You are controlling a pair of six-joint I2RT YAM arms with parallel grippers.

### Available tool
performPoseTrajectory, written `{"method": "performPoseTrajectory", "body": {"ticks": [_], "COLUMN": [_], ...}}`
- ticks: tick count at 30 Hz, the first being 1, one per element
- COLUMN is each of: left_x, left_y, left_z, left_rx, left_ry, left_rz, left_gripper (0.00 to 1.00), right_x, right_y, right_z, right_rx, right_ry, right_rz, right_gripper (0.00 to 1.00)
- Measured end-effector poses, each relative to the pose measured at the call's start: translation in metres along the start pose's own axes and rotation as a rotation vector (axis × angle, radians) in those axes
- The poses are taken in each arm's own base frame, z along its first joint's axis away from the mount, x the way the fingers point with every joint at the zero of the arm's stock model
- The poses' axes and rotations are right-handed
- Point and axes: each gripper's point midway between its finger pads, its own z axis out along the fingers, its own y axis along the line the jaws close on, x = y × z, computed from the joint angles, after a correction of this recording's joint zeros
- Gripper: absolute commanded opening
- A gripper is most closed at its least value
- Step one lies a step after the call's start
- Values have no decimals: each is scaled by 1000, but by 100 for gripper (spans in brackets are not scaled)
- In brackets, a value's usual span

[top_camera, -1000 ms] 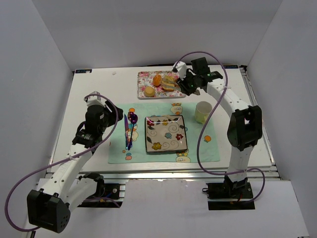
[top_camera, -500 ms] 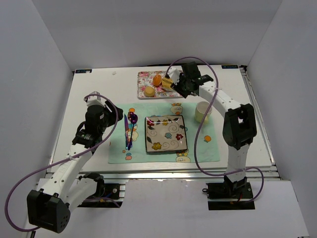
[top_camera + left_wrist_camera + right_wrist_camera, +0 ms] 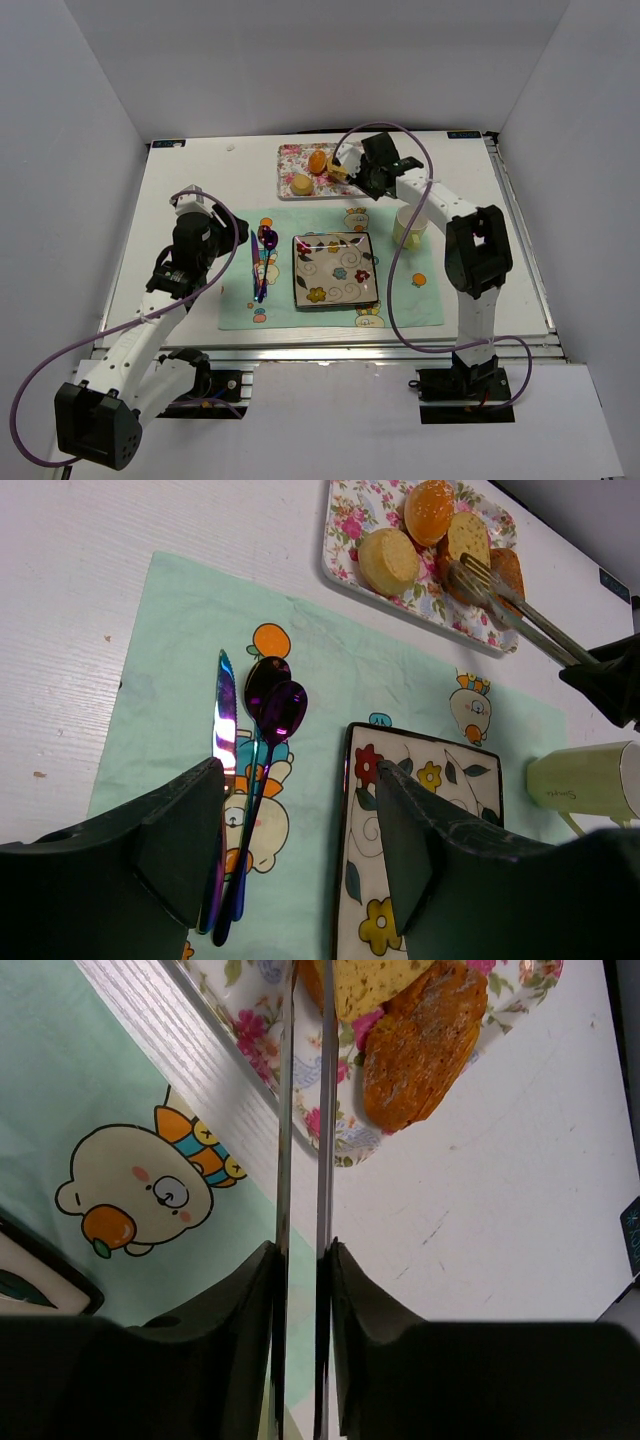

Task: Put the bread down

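Note:
The bread lies on a floral tray (image 3: 296, 155) at the back: an orange bun (image 3: 317, 160), a round pale bun (image 3: 300, 184), a yellow slice (image 3: 370, 985) and a brown toast slice (image 3: 420, 1045). My right gripper (image 3: 368, 180) is shut on metal tongs (image 3: 284, 1110). The tongs reach over the tray's near edge, and their forked tips (image 3: 470, 575) sit against the yellow slice. My left gripper (image 3: 300, 820) is open and empty, and hovers above the placemat to the left of the cutlery and the flowered square plate (image 3: 335, 270).
A mint placemat (image 3: 400, 290) carries the plate, a purple knife (image 3: 225, 720) and two spoons (image 3: 275, 705). A pale green cup (image 3: 410, 225) stands on the table at the mat's right, under the right forearm. White walls enclose the table.
My right arm has lowered toward the tray, bringing the tongs' tips onto the bread slices. The left arm has not moved.

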Motion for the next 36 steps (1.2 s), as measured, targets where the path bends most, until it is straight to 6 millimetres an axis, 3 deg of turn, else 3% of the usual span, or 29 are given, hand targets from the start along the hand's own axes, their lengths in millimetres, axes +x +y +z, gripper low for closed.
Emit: {"method": "performPoseTrajectory", "body": {"ticks": [3, 9, 13, 18, 21, 24, 30, 34, 36], "left_x": [0, -2, -3, -3, -4, -4, -1, 0, -1], "left_y": [0, -1, -1, -2, -3, -3, -3, -3, -3], "left_z": [0, -2, -2, -2, -2, -2, 2, 3, 3], "left_rx": [0, 4, 6, 8, 12, 13, 13, 11, 13], "left_ry": [0, -7, -11, -12, -16, -17, -5, 0, -2], "left_rz": [0, -1, -5, -9, -10, -10, -8, -7, -8], "left_gripper": [71, 71, 71, 71, 71, 71, 71, 71, 71], "right_x": [4, 8, 4, -8, 4, 28, 78, 85, 85], "right_y": [2, 7, 14, 33, 61, 95, 151, 161, 163], "right_z": [2, 0, -31, -106, -149, -168, -168, -171, -172], "right_rx": [7, 1, -30, -83, -141, -222, -404, -448, -461], "right_ry": [19, 26, -16, -155, -219, -225, -121, -107, -109], "right_rz": [-9, 1, 21, 16, -9, -32, -29, -40, -47], "right_gripper": [10, 0, 0, 0, 3, 6, 13, 33, 38]}}
